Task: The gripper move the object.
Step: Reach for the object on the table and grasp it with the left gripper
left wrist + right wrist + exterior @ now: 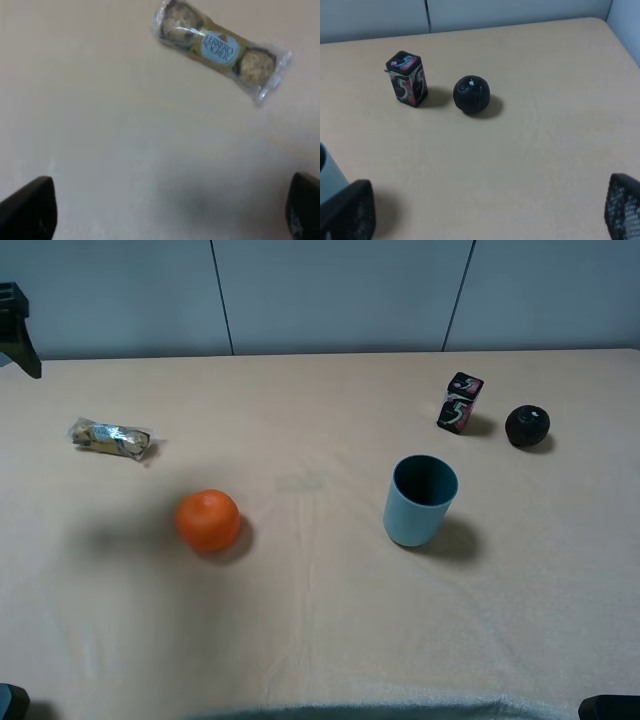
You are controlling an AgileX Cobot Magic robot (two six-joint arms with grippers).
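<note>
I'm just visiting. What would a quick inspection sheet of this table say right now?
Surface: beige table, lightly wrinkled.
Job's things: packet of chocolates lying flat at far left, nothing touching it.
Clutter: orange; upright blue cup; patterned box beside a black ball.
Grippers: left gripper open, short of the packet; right gripper open, holding nothing.
Cables: nothing seen.
Surroundings: grey panelled wall behind.
</note>
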